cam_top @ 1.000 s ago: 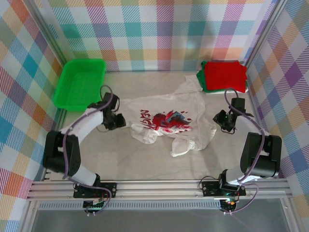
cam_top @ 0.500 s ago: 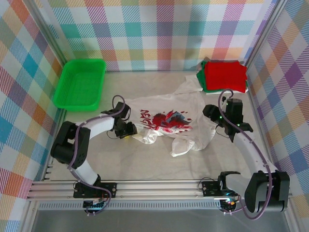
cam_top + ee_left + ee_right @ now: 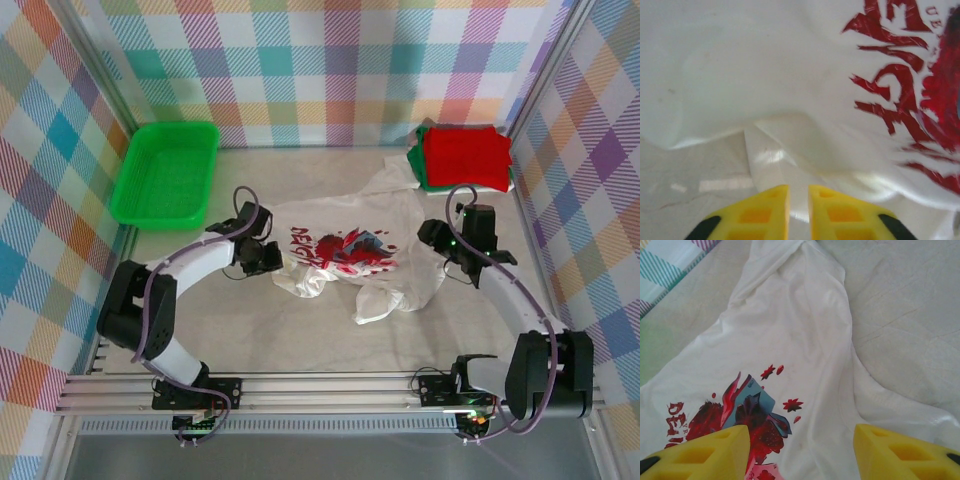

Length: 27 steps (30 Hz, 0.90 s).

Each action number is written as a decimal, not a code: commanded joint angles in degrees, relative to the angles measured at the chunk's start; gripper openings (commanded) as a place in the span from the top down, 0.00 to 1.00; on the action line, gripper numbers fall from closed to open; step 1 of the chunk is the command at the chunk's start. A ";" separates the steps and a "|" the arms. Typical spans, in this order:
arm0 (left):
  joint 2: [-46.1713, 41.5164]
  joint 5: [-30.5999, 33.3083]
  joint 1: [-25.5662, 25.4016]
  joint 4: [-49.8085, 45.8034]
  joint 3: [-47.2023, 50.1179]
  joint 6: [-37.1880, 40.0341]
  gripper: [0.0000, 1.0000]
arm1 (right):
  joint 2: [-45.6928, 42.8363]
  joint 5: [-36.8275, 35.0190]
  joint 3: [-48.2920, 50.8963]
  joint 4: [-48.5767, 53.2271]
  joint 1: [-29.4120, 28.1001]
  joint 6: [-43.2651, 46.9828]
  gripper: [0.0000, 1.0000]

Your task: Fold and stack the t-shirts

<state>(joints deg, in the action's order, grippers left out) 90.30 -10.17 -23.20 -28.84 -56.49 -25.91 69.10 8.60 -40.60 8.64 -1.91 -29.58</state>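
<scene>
three t-shirts: one white t-shirt (image 3: 350, 250), red-and-dark print, rumpled in the middle of the counter (image 3: 300, 330); one folded red t-shirt (image 3: 465, 155) atop one folded green t-shirt (image 3: 418, 170), far right corner. one green tray (image 3: 163, 217), far left, well apart from the shirts. left gripper (image 3: 798, 187) at the white shirt's left edge, jaws nearly together, cannot tell if cloth is caught. right gripper (image 3: 800, 430) over its right side, jaws released wide.

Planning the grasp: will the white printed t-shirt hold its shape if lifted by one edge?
Probably not: the white t-shirt lies crumpled in soft folds, so it should droop. Pushed, it would likely bunch like its rumpled lower edge.
</scene>
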 commanded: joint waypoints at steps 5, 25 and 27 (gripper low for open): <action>2.65 -1.86 -1.39 -3.84 0.85 0.53 0.68 | 2.25 1.39 -0.85 -3.26 -0.21 -0.23 0.42; 3.16 7.46 -5.71 -8.37 -1.67 -1.70 1.00 | 0.24 3.63 2.25 -5.55 -0.27 1.27 0.37; 1.10 8.21 -5.71 -11.06 -2.52 -1.84 1.00 | 0.07 3.44 2.12 -5.61 -0.22 1.37 0.37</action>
<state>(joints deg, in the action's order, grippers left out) 95.42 -4.97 -28.42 -34.41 -56.95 -27.44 70.67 11.20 -38.83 5.13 -1.91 -29.34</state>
